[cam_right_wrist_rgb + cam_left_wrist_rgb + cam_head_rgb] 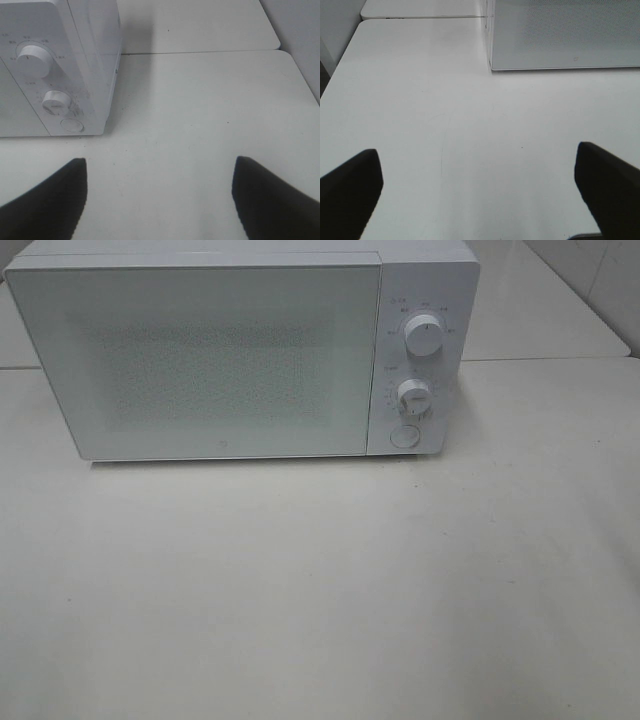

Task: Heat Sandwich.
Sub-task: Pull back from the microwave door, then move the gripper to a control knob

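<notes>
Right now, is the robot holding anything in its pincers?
No, nothing. The left pincer and the right pincer both stand open, with only white table between their tips, near the closed microwave.

Soft, even, rather dim light, faint shadow under the microwave (240, 360), slightly hazy, low-contrast pictures

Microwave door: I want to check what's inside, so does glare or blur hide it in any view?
Exterior high: the microwave door is a pale, grainy haze, nothing visible behind it. Left wrist: same washed-out mesh. Right wrist: door barely in frame; the upper dial shows clearly.
</notes>
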Controlling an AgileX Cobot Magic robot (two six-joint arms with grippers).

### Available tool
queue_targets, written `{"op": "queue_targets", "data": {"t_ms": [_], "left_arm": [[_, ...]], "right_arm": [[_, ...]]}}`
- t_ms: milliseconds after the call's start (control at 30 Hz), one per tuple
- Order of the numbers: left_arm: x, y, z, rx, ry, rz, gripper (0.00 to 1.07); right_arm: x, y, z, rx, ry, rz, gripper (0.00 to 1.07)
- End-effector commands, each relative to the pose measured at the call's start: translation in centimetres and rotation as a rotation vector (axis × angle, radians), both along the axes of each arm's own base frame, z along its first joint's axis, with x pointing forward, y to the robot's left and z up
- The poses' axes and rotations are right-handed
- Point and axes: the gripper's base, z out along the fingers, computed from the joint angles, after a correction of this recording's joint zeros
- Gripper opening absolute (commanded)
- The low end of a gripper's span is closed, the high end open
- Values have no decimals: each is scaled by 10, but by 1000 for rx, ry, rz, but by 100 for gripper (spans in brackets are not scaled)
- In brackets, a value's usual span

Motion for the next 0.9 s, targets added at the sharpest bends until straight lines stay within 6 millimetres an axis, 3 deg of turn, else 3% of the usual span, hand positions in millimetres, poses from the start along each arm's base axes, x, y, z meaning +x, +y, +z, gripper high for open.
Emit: {"op": "queue_targets", "data": {"t_ms": [33,500,767,900], "left_arm": [[-3,0,-1,-3,-23,-2,100],[-3,0,-1,-3,-23,-2,100],[-3,0,-1,-3,-23,-2,100],[-3,0,-1,-3,-23,-2,100]], "right_arm": [[15,1,-8,12,-76,3,76],[47,4,-48,53,-212,5,76],[52,-2,-64,30,-285,-54,76],[52,6,-73,15,-293,-41,76]]}}
